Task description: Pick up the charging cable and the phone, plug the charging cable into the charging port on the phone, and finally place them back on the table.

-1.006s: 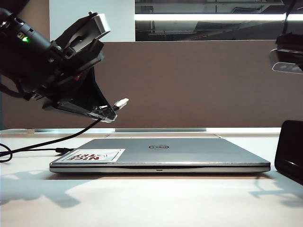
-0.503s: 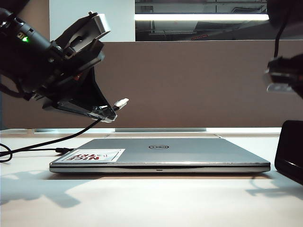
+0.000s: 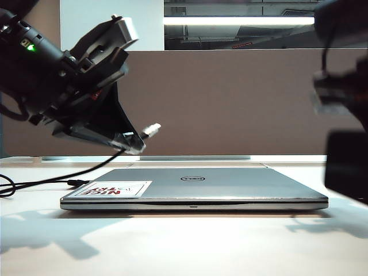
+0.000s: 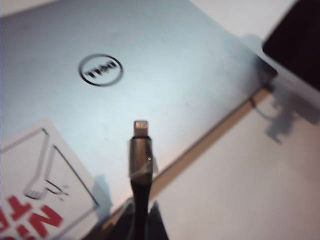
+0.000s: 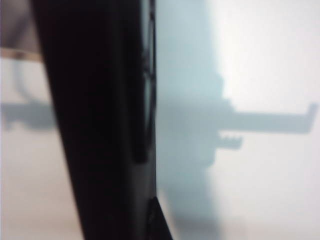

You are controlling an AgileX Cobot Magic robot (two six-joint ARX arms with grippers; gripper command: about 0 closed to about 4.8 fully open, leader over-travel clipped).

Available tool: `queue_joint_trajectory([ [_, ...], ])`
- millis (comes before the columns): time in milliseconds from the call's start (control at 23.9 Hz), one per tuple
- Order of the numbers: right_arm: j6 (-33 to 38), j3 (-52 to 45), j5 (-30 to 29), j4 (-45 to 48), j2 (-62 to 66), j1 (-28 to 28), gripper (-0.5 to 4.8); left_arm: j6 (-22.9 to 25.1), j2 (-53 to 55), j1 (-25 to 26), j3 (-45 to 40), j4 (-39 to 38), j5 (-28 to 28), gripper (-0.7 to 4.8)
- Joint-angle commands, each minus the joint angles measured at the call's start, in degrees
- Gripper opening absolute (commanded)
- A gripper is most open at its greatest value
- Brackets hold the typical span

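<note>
The white bench [image 3: 184,247] is lying nearest, with the closed silver laptop [image 3: 195,187] sitting on it. At the right edge of the exterior view, the phone [image 3: 348,167] is hanging clear of the bench, where a second ago it was leaning on it lower down. The right gripper [image 5: 150,215] is working there; its wrist view is showing the phone's dark body running down the frame left of centre, so the fingers are probably clenching it, though the blur is hiding the contact. Being glossy, thin and rigid, the phone is likely slipping easily; gripping across its long edges, clear of the port, seems wise. Farther back on the left, the left gripper [image 3: 135,141] is grasping the charging cable [image 4: 141,165] behind its collar, plug tip hovering above the laptop, slightly nearer the middle than before. The cord is limp; only the collar is offering stiff purchase.
</note>
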Motion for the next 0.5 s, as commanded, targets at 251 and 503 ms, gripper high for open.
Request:
queue_joint_trajectory([
  [251,4.98,2.47,-23.82,20.33,-5.86,0.02,-0.06,-11.26,-0.11,-9.44,-2.25,-0.90,0.11,-0.07],
  [503,10.64,-3.93,-31.08,40.94,-5.81,0.02,-0.05,-20.39,-0.11,-12.39,-4.94,-0.81,0.26,-0.07],
])
